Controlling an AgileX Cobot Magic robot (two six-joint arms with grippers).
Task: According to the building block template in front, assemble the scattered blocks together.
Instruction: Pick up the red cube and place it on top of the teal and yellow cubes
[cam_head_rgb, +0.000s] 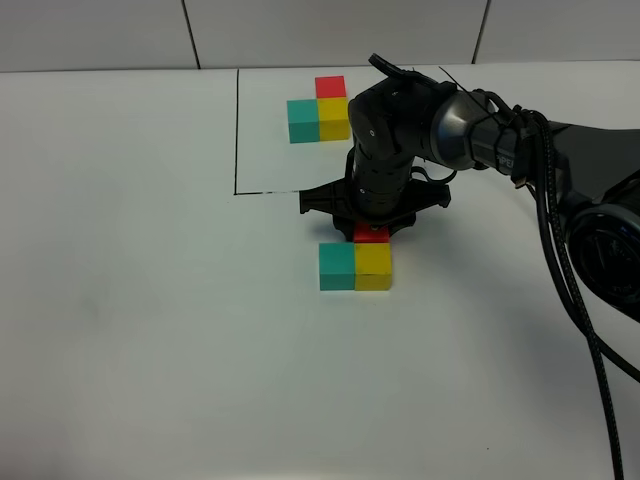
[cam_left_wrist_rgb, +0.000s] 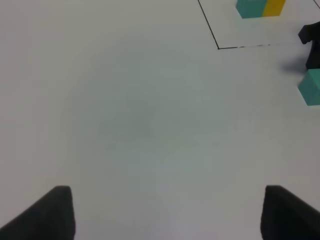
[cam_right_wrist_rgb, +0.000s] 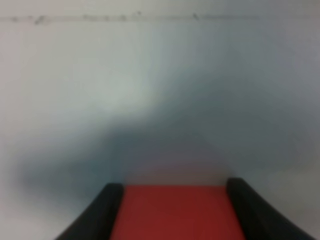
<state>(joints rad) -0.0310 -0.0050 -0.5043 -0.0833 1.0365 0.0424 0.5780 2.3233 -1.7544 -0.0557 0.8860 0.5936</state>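
Note:
The building block template (cam_head_rgb: 320, 111) lies at the back inside a thin black frame: teal and yellow in a row, red behind the yellow. Nearer the front, the loose teal block (cam_head_rgb: 337, 267) and yellow block (cam_head_rgb: 373, 266) sit side by side, touching. My right gripper (cam_head_rgb: 371, 234) hangs just behind the yellow block, shut on the red block (cam_head_rgb: 371, 233). In the right wrist view the red block (cam_right_wrist_rgb: 175, 212) fills the gap between the dark fingers (cam_right_wrist_rgb: 100, 215). My left gripper (cam_left_wrist_rgb: 165, 212) stands open over bare table, with the teal block (cam_left_wrist_rgb: 311, 87) far off to its side.
The black frame line (cam_head_rgb: 237, 130) runs along the template's left and front. The right arm's body and cables (cam_head_rgb: 560, 200) cross the table's right side. White table surface (cam_head_rgb: 150, 330) spreads around the blocks.

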